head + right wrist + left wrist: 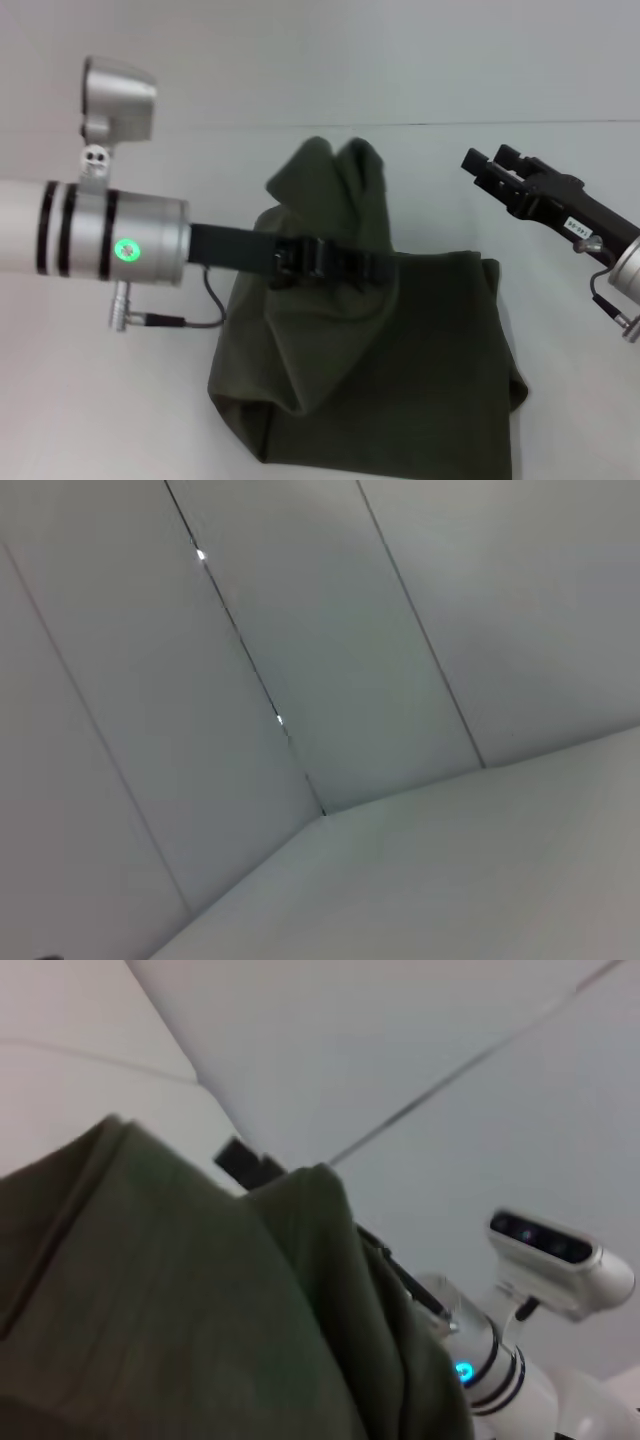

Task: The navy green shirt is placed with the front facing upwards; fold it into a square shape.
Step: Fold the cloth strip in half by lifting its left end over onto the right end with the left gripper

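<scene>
The navy green shirt lies bunched on the table, one portion raised in a peak by the left end effector, which is clamped on the fabric. The right end effector is held apart, open and empty, above the table. The cloth is judged soft and limp; hems are preferred grasp points. Lettering and collar are hidden.

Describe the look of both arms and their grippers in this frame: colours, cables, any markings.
The left arm is a silver-white cylinder with black bands and a glowing green ring light; a thin dark cable loops from a small side connector. Its left gripper is black and slim. The right gripper is a black, blocky bracket carrying a small white label, joined to a silver wrist with its own short cable.
</scene>
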{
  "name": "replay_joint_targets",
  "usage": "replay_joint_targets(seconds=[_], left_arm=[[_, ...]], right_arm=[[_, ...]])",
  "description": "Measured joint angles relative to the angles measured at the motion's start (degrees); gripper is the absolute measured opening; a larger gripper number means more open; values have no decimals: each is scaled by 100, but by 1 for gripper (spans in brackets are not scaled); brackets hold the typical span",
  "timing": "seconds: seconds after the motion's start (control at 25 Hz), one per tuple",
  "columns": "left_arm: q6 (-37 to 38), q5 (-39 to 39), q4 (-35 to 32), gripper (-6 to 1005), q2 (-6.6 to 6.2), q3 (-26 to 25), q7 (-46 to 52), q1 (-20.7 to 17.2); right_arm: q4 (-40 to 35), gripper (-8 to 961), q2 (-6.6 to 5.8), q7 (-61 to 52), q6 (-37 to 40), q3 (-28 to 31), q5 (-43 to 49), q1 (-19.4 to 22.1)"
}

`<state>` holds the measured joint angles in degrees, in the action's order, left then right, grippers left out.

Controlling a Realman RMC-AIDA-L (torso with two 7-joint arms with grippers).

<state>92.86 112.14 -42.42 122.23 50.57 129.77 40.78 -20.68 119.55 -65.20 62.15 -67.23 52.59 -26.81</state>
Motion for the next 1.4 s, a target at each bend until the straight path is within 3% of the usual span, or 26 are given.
replay_joint_targets(seconds=[0.12,0.32,0.92,1.24,1.4], left_arm=[[-47,-3,89,75,106,45,-9,35],[-550,-128,490,75,210,278,-121,81],[-1221,-662,1524,79,247,824,-555,313],[-1732,-1318,1964,82,250,1315,-874,336],[-1605,-1654,2144,200,248,1329,-1401,317]], right_arm=[[6,663,-2,93,22,35,3,26],[50,664,-3,154,58,48,3,32],[90,665,-3,253,269,207,-20,106],[90,666,-3,279,282,210,-28,106],[90,666,-2,283,292,227,-30,106]])
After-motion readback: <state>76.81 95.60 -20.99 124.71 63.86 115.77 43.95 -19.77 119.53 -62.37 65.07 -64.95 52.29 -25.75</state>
